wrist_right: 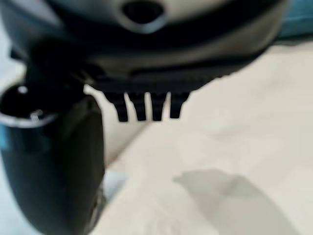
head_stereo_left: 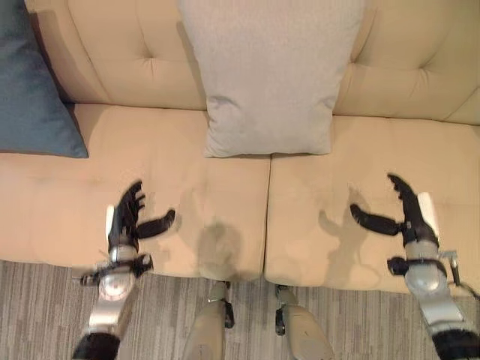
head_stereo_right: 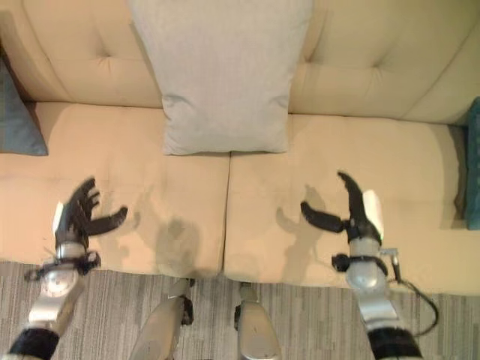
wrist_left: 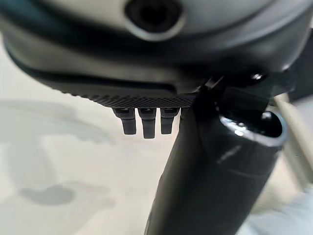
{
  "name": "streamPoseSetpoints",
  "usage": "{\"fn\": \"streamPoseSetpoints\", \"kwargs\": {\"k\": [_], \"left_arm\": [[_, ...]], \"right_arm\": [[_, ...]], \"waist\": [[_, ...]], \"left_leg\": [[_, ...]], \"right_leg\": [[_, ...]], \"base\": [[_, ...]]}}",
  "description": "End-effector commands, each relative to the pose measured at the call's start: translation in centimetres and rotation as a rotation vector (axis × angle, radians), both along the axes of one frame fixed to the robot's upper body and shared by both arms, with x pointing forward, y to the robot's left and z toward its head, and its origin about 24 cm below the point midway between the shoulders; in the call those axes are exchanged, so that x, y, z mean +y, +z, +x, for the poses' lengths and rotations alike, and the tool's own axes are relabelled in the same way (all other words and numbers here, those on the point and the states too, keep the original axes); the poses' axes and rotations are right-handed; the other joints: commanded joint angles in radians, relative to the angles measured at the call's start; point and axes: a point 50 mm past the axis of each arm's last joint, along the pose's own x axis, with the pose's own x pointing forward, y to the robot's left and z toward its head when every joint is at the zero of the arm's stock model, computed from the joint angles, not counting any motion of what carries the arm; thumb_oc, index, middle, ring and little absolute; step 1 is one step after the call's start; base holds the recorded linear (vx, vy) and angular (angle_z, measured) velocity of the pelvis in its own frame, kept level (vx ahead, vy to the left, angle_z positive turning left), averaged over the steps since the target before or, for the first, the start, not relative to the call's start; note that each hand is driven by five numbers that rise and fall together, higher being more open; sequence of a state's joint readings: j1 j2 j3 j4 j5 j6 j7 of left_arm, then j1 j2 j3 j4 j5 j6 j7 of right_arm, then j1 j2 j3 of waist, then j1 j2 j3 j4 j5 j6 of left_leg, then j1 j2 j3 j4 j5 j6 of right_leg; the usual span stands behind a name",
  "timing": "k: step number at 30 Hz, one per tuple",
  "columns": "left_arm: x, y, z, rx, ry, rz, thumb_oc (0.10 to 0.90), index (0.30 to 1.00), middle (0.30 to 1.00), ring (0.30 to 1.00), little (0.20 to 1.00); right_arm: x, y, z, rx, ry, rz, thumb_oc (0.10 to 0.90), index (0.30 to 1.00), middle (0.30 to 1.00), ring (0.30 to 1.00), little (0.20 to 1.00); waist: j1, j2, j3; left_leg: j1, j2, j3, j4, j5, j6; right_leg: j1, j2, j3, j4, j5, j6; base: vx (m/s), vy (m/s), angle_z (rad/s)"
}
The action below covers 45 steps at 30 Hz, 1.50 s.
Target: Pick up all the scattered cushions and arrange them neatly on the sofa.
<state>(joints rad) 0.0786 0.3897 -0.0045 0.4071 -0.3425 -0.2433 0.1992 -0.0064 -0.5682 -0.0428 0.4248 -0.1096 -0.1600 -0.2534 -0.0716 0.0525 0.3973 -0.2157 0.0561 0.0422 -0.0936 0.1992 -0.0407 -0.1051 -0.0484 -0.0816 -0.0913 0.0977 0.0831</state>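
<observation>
The beige sofa spans the head views, with a tufted backrest and two seat cushions that meet at a seam running front to back near the centre. Striped grey floor shows along the front edge of the seat.

The light grey cushion stands against the backrest at the centre, directly above the seat seam. Its long axis runs up the backrest; its lower edge rests on the seat and its upper part leans back against the tufting. It sits square, with its lower edge parallel to the seat front.

The blue cushion leans at the left end of the sofa, partly cut off by the view edge, with one corner pointing toward the middle of the left seat cushion. A teal cushion edge shows at the right end of the sofa; its orientation cannot be determined.

The left hand hovers over the front of the left seat cushion, fingers extended and spread, thumb out, grasping nothing. The right hand hovers over the right seat cushion in the same released posture, holding nothing.
</observation>
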Motion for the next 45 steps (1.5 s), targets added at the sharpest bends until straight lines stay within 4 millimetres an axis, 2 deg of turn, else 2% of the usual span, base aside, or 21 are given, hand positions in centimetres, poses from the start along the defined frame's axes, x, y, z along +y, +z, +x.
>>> {"fn": "streamPoseSetpoints", "kwargs": {"k": [1, 2, 4, 8, 9, 10, 11, 12, 14, 18, 19, 20, 25, 27, 29, 31, 33, 35, 37, 42, 45], "left_arm": [[0.9, -2.0, -1.8, 0.097, 0.011, 0.013, 0.8, 0.9, 0.9, 0.9, 0.9], [0.7, -4.9, -4.6, 0.24, 0.047, -0.028, 0.8, 0.9, 0.9, 0.9, 0.9], [0.2, -6.6, -6.0, 0.321, 0.073, -0.064, 0.8, 0.9, 0.9, 0.9, 0.9], [-0.9, -9.2, -7.8, 0.47, 0.076, -0.072, 0.8, 0.9, 0.9, 0.9, 0.9], [-0.9, -9.2, -7.8, 0.47, 0.076, -0.072, 0.8, 0.9, 0.9, 0.9, 0.9], [-1.3, -10.4, -9.1, 0.541, 0.088, -0.084, 0.8, 0.9, 0.9, 0.9, 0.9], [-1.5, -10.7, -9.5, 0.563, 0.094, -0.094, 0.8, 0.9, 0.9, 0.9, 0.9], [-2.1, -11.2, -9.6, 0.587, 0.088, -0.102, 0.8, 0.9, 0.9, 0.9, 0.9], [-2.4, -11.2, -9.4, 0.585, 0.08, -0.105, 0.8, 0.9, 0.9, 0.9, 0.9], [-3.0, -11.0, -8.1, 0.57, 0.049, -0.088, 0.8, 0.9, 0.9, 0.9, 0.9], [-3.4, -10.8, -7.1, 0.554, 0.017, -0.07, 0.8, 0.9, 0.9, 0.9, 0.9], [-3.6, -10.6, -6.6, 0.54, 0.004, -0.063, 0.8, 0.9, 0.9, 0.9, 0.9], [-3.3, -10.3, -5.5, 0.551, -0.047, 0.013, 0.8, 0.9, 0.9, 0.9, 0.9], [-3.1, -10.3, -5.6, 0.556, -0.044, 0.014, 0.8, 0.9, 0.9, 0.9, 0.9], [-2.9, -10.8, -6.4, 0.602, -0.042, 0.014, 0.8, 0.9, 0.9, 0.9, 0.9], [-2.8, -11.0, -6.9, 0.623, -0.038, 0.014, 0.8, 0.9, 0.9, 0.9, 0.9], [-2.3, -11.7, -8.4, 0.695, -0.025, 0.022, 0.8, 0.9, 0.9, 0.9, 0.9], [-2.0, -12.1, -9.4, 0.719, 0.012, 0.003, 0.8, 0.9, 0.9, 0.9, 0.9], [-1.9, -12.2, -9.8, 0.73, 0.015, 0.001, 0.8, 0.9, 0.9, 0.9, 0.9], [-2.1, -12.3, -9.8, 0.74, 0.004, 0.011, 0.8, 0.9, 0.9, 0.9, 0.9], [-2.3, -12.2, -9.5, 0.739, -0.022, 0.025, 0.8, 0.9, 0.9, 0.9, 0.9]], "right_arm": [[0.1, -1.2, -1.2, 0.062, 0.064, -0.055, 0.8, 0.9, 0.9, 0.9, 0.9], [0.2, -3.7, -3.0, 0.164, 0.055, -0.034, 0.8, 0.9, 0.9, 0.9, 0.9], [0.6, -5.7, -4.0, 0.248, 0.041, -0.005, 0.8, 0.9, 0.9, 0.9, 0.9], [1.6, -9.1, -5.5, 0.395, 0.014, 0.05, 0.8, 0.9, 0.9, 0.9, 0.9], [1.6, -9.1, -5.5, 0.395, 0.014, 0.05, 0.8, 0.9, 0.9, 0.9, 0.9], [1.6, -10.0, -6.1, 0.452, 0.001, 0.051, 0.8, 0.9, 0.9, 0.9, 0.9], [1.6, -10.4, -6.4, 0.478, -0.005, 0.056, 0.8, 0.9, 0.9, 0.9, 0.9], [1.9, -11.2, -6.7, 0.524, -0.017, 0.075, 0.8, 0.9, 0.9, 0.9, 0.9], [1.9, -11.5, -6.8, 0.54, -0.026, 0.081, 0.8, 0.9, 0.9, 0.9, 0.9], [1.7, -12.1, -7.1, 0.573, -0.071, 0.091, 0.8, 0.9, 0.9, 0.9, 0.9], [2.0, -12.2, -6.7, 0.574, -0.087, 0.106, 0.8, 0.9, 0.9, 0.9, 0.9], [2.1, -12.2, -6.5, 0.568, -0.088, 0.109, 0.8, 0.9, 0.9, 0.9, 0.9], [3.9, -13.0, -5.9, 0.621, -0.034, 0.103, 0.8, 0.9, 0.9, 0.9, 0.9], [4.3, -13.0, -5.7, 0.617, -0.023, 0.102, 0.8, 0.9, 0.9, 0.9, 0.9], [4.6, -13.4, -5.9, 0.633, -0.025, 0.119, 0.8, 0.9, 0.9, 0.9, 0.9], [4.8, -13.5, -6.0, 0.64, -0.028, 0.125, 0.8, 0.9, 0.9, 0.9, 0.9], [5.2, -14.0, -6.6, 0.662, -0.033, 0.149, 0.8, 0.9, 0.9, 0.9, 0.9], [5.6, -14.3, -6.9, 0.663, -0.034, 0.169, 0.8, 0.9, 0.9, 0.9, 0.9], [5.7, -14.4, -7.1, 0.672, -0.041, 0.178, 0.8, 0.9, 0.9, 0.9, 0.9], [5.8, -14.4, -6.9, 0.667, -0.038, 0.183, 0.8, 0.9, 0.9, 0.9, 0.9], [5.8, -14.5, -7.1, 0.673, -0.04, 0.187, 0.8, 0.9, 0.9, 0.9, 0.9]], "waist": [[0.02, -0.043, -0.195], [0.026, -0.042, -0.187], [0.035, -0.048, -0.175], [0.028, -0.089, -0.154], [0.028, -0.089, -0.155], [0.028, -0.095, -0.164], [0.026, -0.092, -0.172], [0.018, -0.081, -0.187], [0.011, -0.077, -0.195], [-0.008, -0.062, -0.208], [-0.018, -0.066, -0.21], [-0.022, -0.07, -0.207], [-0.002, -0.102, -0.187], [0.008, -0.101, -0.172], [0.023, -0.092, -0.168], [0.028, -0.089, -0.173], [0.049, -0.082, -0.197], [0.086, -0.097, -0.233], [0.095, -0.107, -0.244], [0.068, -0.119, -0.253], [0.055, -0.122, -0.251]], "left_leg": [[0.055, 0.05, 0.038, 0.006, -0.1, -0.063], [0.069, 0.059, 0.032, 0.006, -0.078, -0.068], [0.066, 0.06, 0.029, 0.034, -0.061, -0.072], [0.044, 0.016, 0.026, 0.301, -0.22, -0.041], [0.043, 0.016, 0.025, 0.301, -0.22, -0.041], [0.068, -0.01, 0.007, 0.432, -0.267, -0.035], [0.09, -0.018, -0.005, 0.457, -0.282, -0.034], [0.158, -0.036, -0.03, 0.48, -0.296, -0.04], [0.184, -0.048, -0.045, 0.47, -0.297, -0.041], [0.267, -0.073, -0.046, 0.338, -0.367, -0.021], [0.292, -0.1, -0.053, 0.245, -0.419, 0.01], [0.299, -0.114, -0.05, 0.208, -0.429, 0.023], [0.296, -0.132, -0.029, 0.127, -0.384, 0.051], [0.281, -0.126, -0.017, 0.121, -0.357, 0.059], [0.252, -0.116, -0.008, 0.121, -0.33, 0.076], [0.246, -0.111, -0.006, 0.12, -0.324, 0.078], [0.22, -0.095, 0.011, 0.117, -0.306, 0.083], [0.184, -0.089, 0.053, 0.113, -0.291, 0.071], [0.183, -0.089, 0.061, 0.105, -0.283, 0.066], [0.177, -0.056, 0.091, 0.12, -0.269, 0.039], [0.181, -0.049, 0.096, 0.131, -0.27, 0.032]], "right_leg": [[0.002, 0.008, -0.023, 0.077, -0.138, 0.02], [0.035, 0.021, -0.031, 0.058, -0.148, 0.009], [0.049, 0.023, -0.038, 0.049, -0.152, -0.001], [0.019, -0.022, -0.058, 0.068, -0.125, -0.015], [0.018, -0.022, -0.058, 0.068, -0.125, -0.015], [0.02, -0.027, -0.056, 0.064, -0.107, -0.018], [0.019, -0.026, -0.055, 0.065, -0.104, -0.019], [0.014, -0.019, -0.054, 0.071, -0.093, -0.014], [0.003, -0.02, -0.055, 0.076, -0.085, -0.01], [-0.045, -0.018, -0.059, 0.09, -0.055, 0.015], [-0.088, -0.033, -0.058, 0.098, -0.02, 0.037], [-0.11, -0.041, -0.058, 0.099, -0.001, 0.051], [-0.162, -0.079, -0.115, 0.102, 0.045, 0.103], [-0.17, -0.09, -0.144, 0.153, 0.016, 0.111], [-0.141, -0.084, -0.106, 0.309, -0.062, 0.08], [-0.127, -0.077, -0.088, 0.343, -0.082, 0.071], [-0.064, -0.073, -0.062, 0.432, -0.145, 0.054], [0.049, -0.096, -0.106, 0.35, -0.16, 0.058], [0.072, -0.089, -0.108, 0.3, -0.167, 0.057], [0.089, -0.04, -0.043, 0.183, -0.16, 0.051], [0.107, -0.031, -0.039, 0.152, -0.162, 0.038]], "base": [[-0.11, -0.167, 0.09], [-0.13, -0.148, 0.14], [-0.18, -0.139, 0.32], [-0.26, -0.07, 0.47], [-0.18, 0.005, 0.18], [-0.13, 0.035, -0.01], [-0.19, 0.096, 0.09], [-0.08, 0.08, 0.0], [-0.11, 0.093, -0.05], [-0.18, 0.133, 0.14], [-0.27, 0.171, 0.12], [-0.39, 0.233, -0.03], [-0.31, 0.126, -0.27], [-0.35, 0.078, -0.25], [-0.3, 0.056, -0.26], [-0.15, 0.007, -0.19], [-0.17, -0.05, 0.06], [-0.14, -0.123, -0.2], [-0.06, -0.119, -0.54], [-0.03, -0.172, -0.39], [-0.02, -0.133, -0.18]]}}
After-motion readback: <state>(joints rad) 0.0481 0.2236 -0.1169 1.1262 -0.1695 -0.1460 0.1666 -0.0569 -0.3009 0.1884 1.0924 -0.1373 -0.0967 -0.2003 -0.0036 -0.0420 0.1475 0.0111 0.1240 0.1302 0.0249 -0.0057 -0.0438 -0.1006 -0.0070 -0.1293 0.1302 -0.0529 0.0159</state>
